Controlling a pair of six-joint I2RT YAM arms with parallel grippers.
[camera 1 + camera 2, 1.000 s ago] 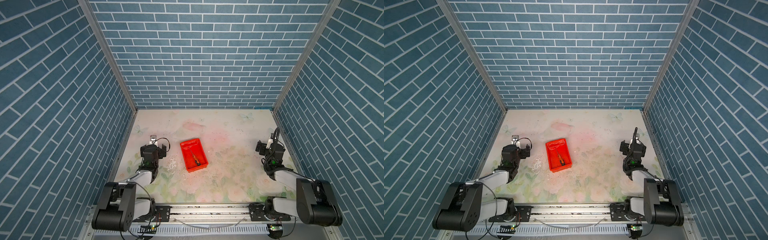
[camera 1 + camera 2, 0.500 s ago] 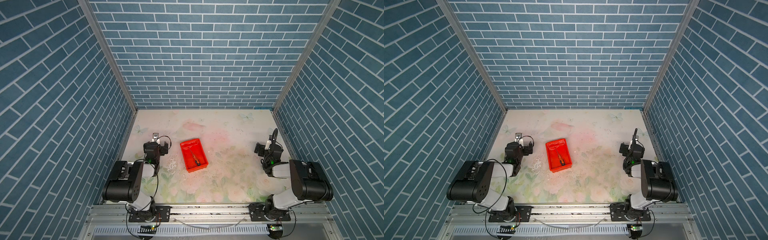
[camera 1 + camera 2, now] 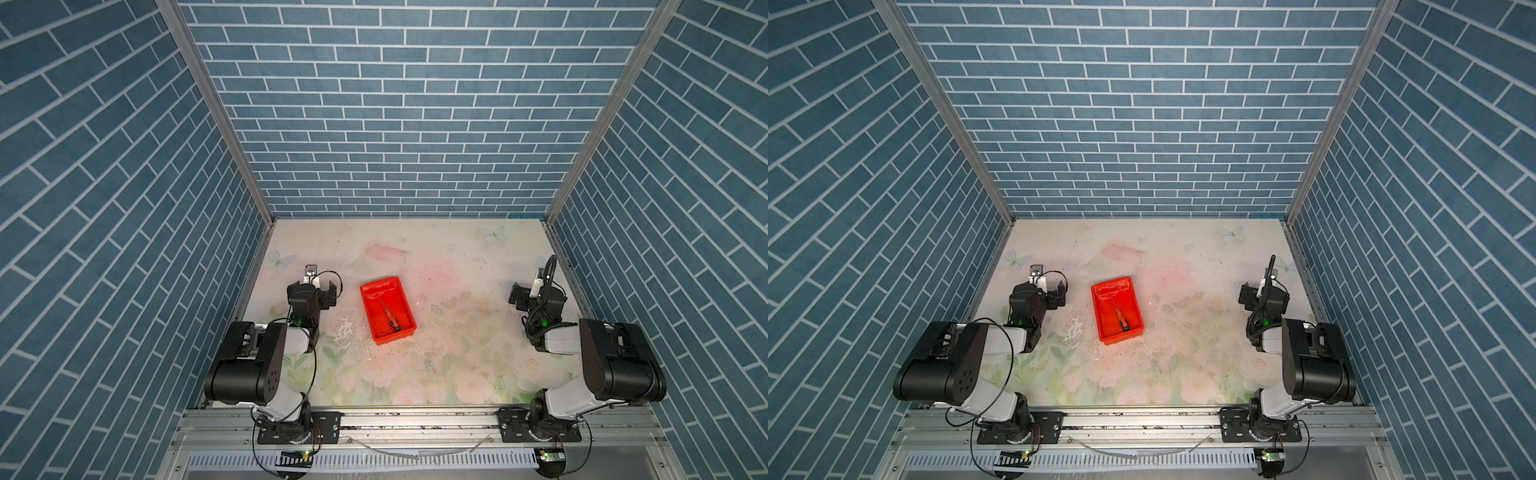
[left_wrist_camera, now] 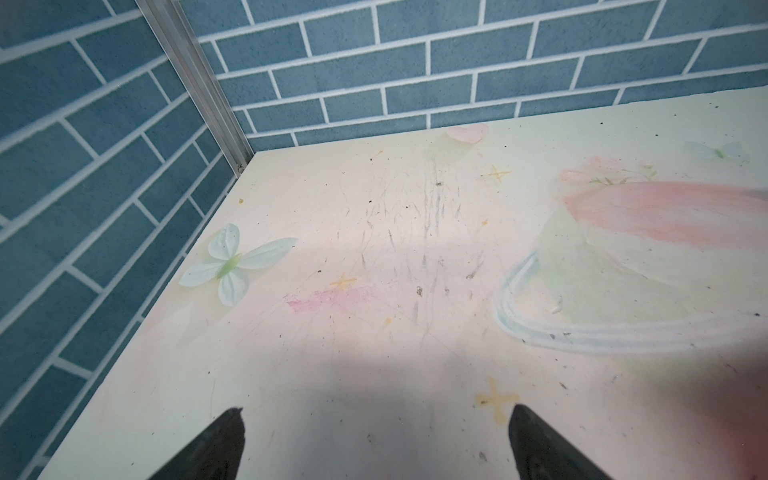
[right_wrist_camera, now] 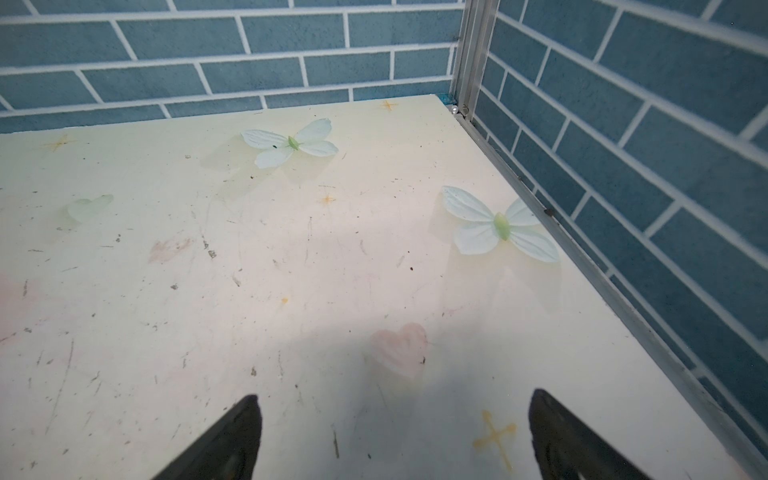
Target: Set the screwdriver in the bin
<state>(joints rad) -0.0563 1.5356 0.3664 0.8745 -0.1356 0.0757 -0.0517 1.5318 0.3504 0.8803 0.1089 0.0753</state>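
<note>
Screwdriver (image 3: pixel 387 311), small, with an orange-and-black handle and a thin metal shaft, is found lying flat inside the red bin (image 3: pixel 398 297), as shown in both top views. It is laid slantwise on the bin's floor, with the handle towards the near right corner and the shaft pointed towards the far left corner. The screwdriver is gripped by neither tool. The bin is set on the floral-printed counter (image 3: pixel 457 332), slightly turned, left of the middle and between the two tools. The left tool (image 3: pixel 311 286) is held near the bin's left side, apart from it, with its jaws spread wide and nothing between them. In the left wrist view, scratched counter and a printed butterfly (image 4: pixel 230 266) are seen beyond its dark fingertips (image 4: pixel 216 453). The right tool (image 3: pixel 538 293) is held well apart from the bin, near the right wall, likewise released and empty. In the right wrist view its jaws are parted over the counter, where a pink heart (image 5: pixel 401 347) is printed. Blue brick-patterned walls (image 3: pixel 395 124) are set around the counter on three sides.
</note>
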